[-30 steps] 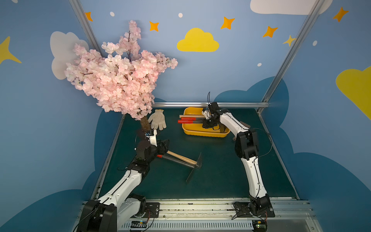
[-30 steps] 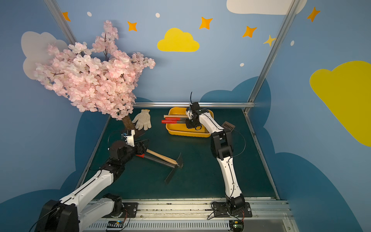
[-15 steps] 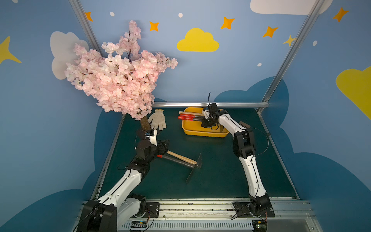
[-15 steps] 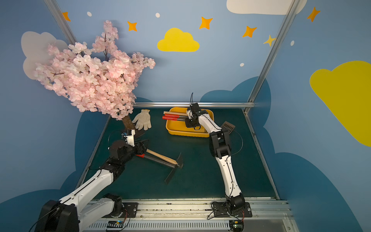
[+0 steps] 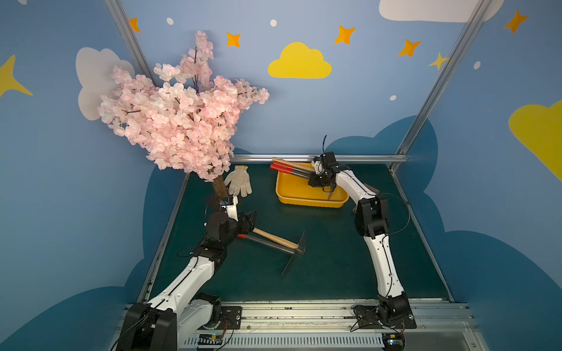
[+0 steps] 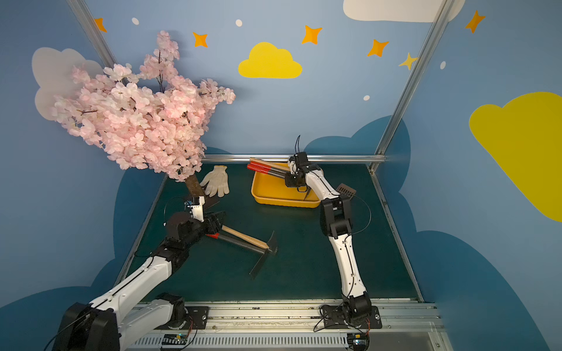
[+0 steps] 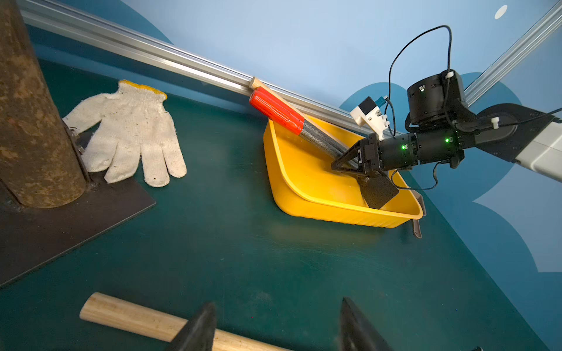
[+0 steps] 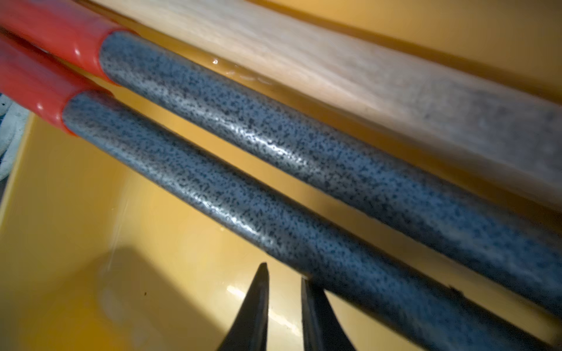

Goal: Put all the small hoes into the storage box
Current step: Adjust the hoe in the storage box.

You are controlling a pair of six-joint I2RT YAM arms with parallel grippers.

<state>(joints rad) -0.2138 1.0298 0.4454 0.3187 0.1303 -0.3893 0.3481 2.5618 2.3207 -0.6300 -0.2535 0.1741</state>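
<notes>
The yellow storage box (image 5: 307, 200) (image 6: 282, 200) stands at the back of the mat. Two grey-handled hoes with red grips (image 5: 281, 168) (image 7: 275, 111) and a wooden handle (image 8: 334, 76) lean in it, over its far rim. My right gripper (image 5: 312, 183) (image 8: 284, 273) is inside the box, narrowly open. Nothing is between its fingers, and a grey handle (image 8: 273, 188) crosses over one fingertip. On the mat lie a wooden-handled small hoe (image 5: 275, 238) and a grey-handled one (image 5: 267, 243), crossed. My left gripper (image 5: 251, 218) (image 7: 277, 302) hovers open over their handle ends, holding nothing.
A white glove (image 5: 239, 180) lies beside the trunk (image 5: 219, 187) of the pink blossom tree, which stands on a dark base plate (image 7: 60, 225) at the back left. A brown slotted tool (image 6: 346, 190) lies behind my right arm. A metal rail (image 5: 304, 158) runs along the back.
The red-gripped handles in the box have swung toward the back rail, along with my right gripper. The left arm and the hoes on the mat have not moved.
</notes>
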